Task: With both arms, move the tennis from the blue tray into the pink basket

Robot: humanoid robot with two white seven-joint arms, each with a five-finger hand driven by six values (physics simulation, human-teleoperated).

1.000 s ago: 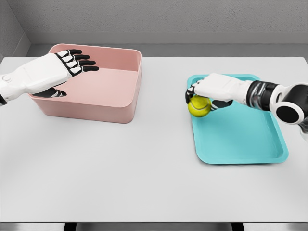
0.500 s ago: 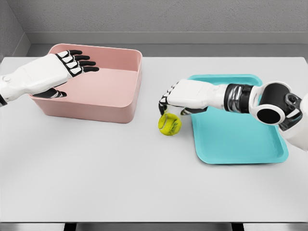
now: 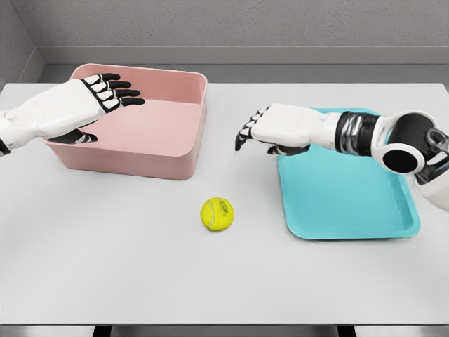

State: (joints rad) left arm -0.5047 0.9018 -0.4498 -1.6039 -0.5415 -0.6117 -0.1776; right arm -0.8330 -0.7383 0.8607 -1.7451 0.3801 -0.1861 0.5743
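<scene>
A yellow-green tennis ball lies on the white table, between the pink basket and the blue tray, touching neither. My right hand hovers above the tray's left edge, fingers relaxed and open, holding nothing; the ball is below it and to its left. My left hand floats over the left part of the basket with fingers spread, palm facing right.
The white table stretches out around the ball. A grey wall runs behind the table's far edge.
The right hand carried the ball left off the tray, then let go. The ball dropped to the table and rolled left and toward me. The left hand has not moved.
</scene>
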